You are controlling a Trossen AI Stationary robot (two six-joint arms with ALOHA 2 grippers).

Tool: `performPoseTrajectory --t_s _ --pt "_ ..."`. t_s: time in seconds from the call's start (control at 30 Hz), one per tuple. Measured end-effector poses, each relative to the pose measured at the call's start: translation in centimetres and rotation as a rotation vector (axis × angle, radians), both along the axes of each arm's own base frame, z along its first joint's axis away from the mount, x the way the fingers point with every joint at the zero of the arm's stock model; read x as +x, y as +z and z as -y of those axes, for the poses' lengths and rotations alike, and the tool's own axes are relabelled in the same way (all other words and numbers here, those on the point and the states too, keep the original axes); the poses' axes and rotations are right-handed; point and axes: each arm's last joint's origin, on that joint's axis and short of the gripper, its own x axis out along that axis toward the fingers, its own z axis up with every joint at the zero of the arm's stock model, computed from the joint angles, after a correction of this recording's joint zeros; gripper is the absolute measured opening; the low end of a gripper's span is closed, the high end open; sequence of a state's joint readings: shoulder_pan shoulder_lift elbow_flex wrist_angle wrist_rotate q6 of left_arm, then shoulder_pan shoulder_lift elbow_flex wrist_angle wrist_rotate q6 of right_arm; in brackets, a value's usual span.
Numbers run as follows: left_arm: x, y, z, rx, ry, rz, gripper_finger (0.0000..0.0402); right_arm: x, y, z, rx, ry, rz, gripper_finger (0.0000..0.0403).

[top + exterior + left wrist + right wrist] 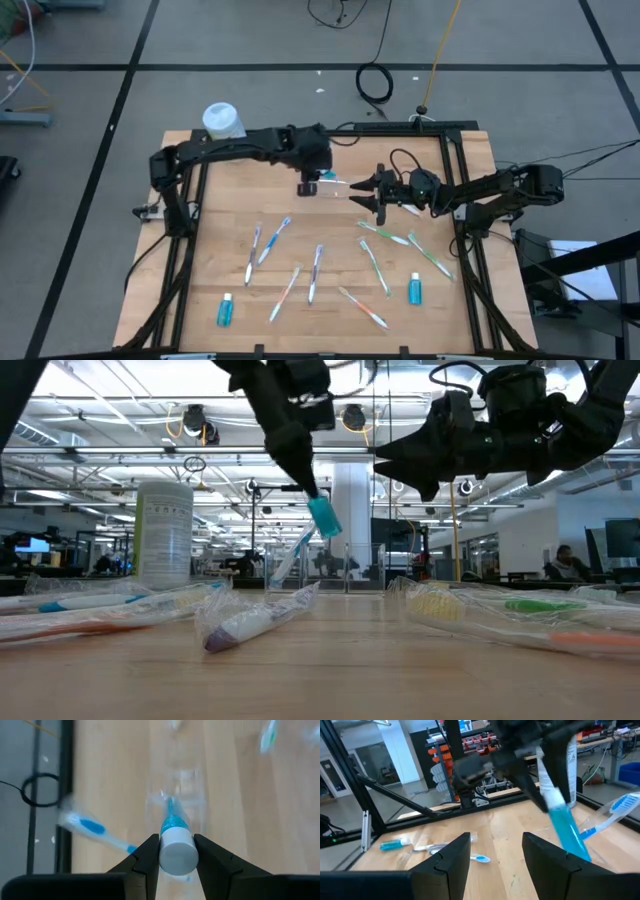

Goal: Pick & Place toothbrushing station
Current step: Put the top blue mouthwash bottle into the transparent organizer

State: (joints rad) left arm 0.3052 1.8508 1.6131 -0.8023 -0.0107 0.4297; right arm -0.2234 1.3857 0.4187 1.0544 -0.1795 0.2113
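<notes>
My left gripper (pixel 308 184) is shut on a small blue tube with a white cap (pixel 324 517), held in the air over the far middle of the table. Just below it stands the see-through holder (pixel 176 787), faint against the wood. A blue-and-white toothbrush (pixel 619 805) leans out of it. My right gripper (pixel 366 191) is open and empty, in the air just right of the holder, pointing toward the tube. My left gripper pinches the tube's white cap end (pixel 176 854) between its two fingers (pixel 149 851). The fingers come from above, slanting down. The tube hangs tilted below them, its blue end (pixel 570 840) lowest, clear of the table and above the holder.
Several wrapped toothbrushes (pixel 268 242) lie across the table's near half. Two more blue tubes lie near the front, one on the left (pixel 225 310) and one on the right (pixel 415 290). A white canister (pixel 222 120) stands at the far left corner.
</notes>
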Motion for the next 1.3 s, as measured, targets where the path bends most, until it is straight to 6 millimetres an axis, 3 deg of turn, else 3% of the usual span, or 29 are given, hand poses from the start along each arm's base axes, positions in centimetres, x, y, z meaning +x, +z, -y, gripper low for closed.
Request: performPoseTrajectory --t_s 0.27,0.4,1.3 --pt "1.0 -4.0 -2.5 -0.044 0.027 -0.112 0.0113 0.0 0.0 0.0 -0.023 0.0 0.001 0.0169" --pt "1.3 -5.3 -2.8 -0.049 0.032 -0.142 0.0113 0.0 0.0 0.0 -0.022 0.001 -0.003 0.0169" --pt "2.0 -5.6 -3.0 0.135 -0.07 -0.163 0.0113 0.0 -0.1 0.0 -0.021 0.004 -0.007 0.0169"
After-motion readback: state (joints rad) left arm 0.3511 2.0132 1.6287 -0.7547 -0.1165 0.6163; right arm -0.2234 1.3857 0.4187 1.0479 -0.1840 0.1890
